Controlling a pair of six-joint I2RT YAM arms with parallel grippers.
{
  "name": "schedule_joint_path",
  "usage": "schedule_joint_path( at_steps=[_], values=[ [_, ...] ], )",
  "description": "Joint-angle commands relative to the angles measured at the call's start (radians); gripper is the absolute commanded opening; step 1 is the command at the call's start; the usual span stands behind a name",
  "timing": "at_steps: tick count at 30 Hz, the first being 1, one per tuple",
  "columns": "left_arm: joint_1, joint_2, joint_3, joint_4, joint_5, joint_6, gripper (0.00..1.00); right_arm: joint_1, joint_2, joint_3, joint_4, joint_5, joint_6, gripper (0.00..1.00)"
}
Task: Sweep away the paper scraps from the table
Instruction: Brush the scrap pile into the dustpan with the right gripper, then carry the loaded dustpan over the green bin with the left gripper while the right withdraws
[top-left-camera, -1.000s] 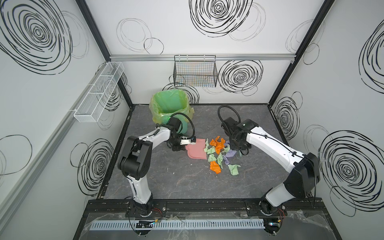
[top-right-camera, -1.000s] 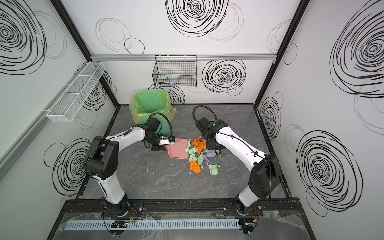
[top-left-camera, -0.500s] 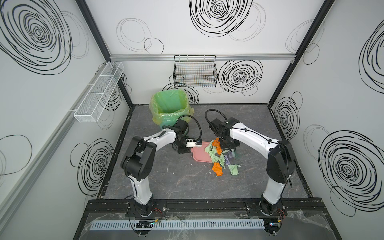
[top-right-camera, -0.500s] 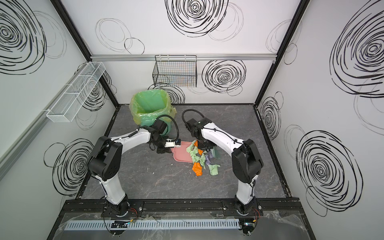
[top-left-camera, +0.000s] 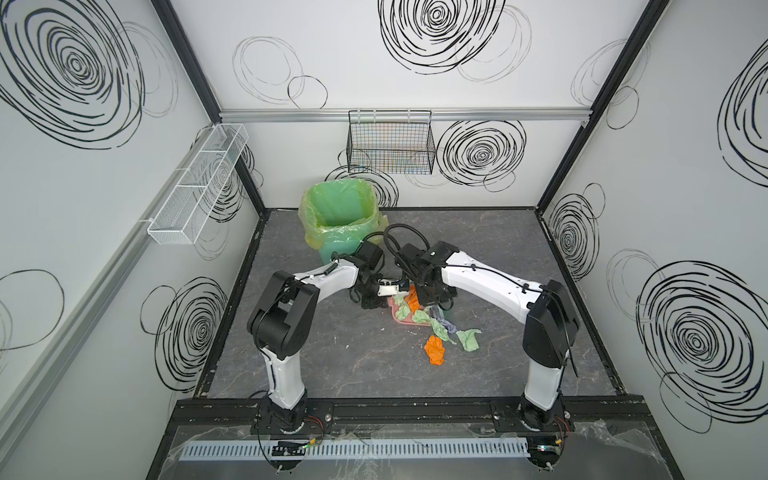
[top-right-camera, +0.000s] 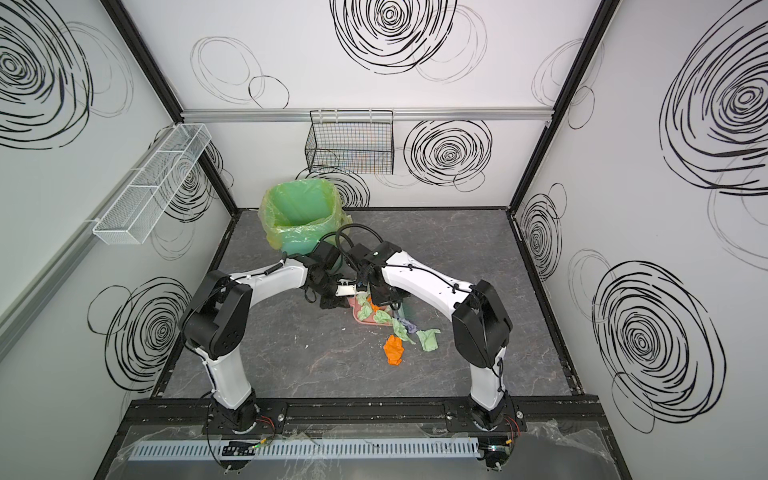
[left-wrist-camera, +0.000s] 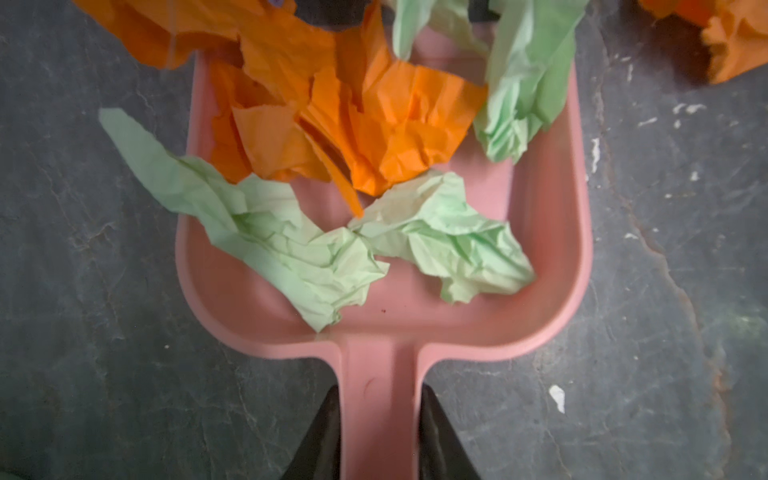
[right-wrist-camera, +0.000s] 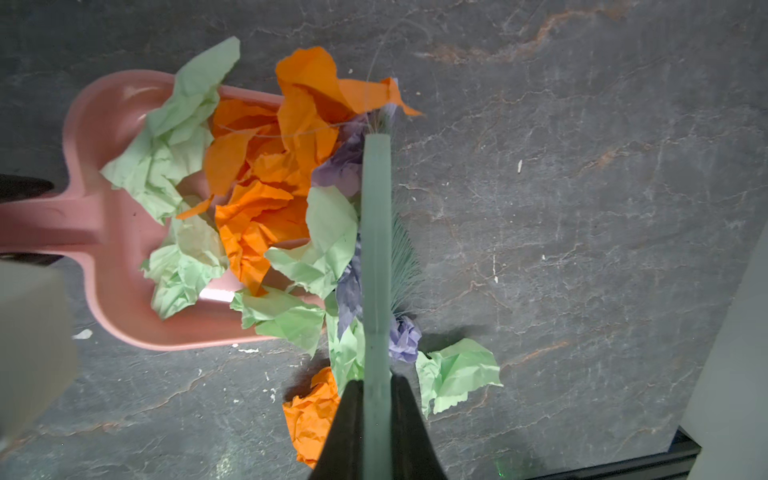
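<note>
The paper scraps (top-left-camera: 435, 350), crumpled wads in bright orange, pale green and lilac, cluster just right of centre in both top views, several heaped in a pink dustpan (left-wrist-camera: 540, 249), others trailing lower right. They lie on the table (top-left-camera: 365, 374), flat dark grey with pale veining.

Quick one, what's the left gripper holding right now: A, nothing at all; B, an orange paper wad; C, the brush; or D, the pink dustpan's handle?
D: the left gripper is clamped on the pink dustpan by its handle, while the brush is in the right gripper.
</note>
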Motion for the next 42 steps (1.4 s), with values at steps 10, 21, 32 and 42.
schedule_joint_path(
  at_steps=[10, 21, 32, 42],
  values=[
    [-0.011, 0.03, 0.018, 0.028, 0.074, -0.056, 0.0, 0.034, -0.081, 0.061, -0.021, -0.051, 0.029, 0.0],
    [-0.008, 0.013, -0.002, 0.062, 0.113, -0.082, 0.0, 0.029, -0.224, 0.027, -0.051, -0.016, 0.037, 0.0],
    [0.024, -0.021, -0.009, 0.086, 0.221, -0.104, 0.0, -0.073, -0.436, -0.038, -0.037, 0.032, 0.022, 0.0],
    [0.044, -0.117, -0.01, 0.038, 0.29, -0.091, 0.0, -0.233, -0.606, -0.232, 0.071, 0.008, -0.032, 0.0]
  ],
)
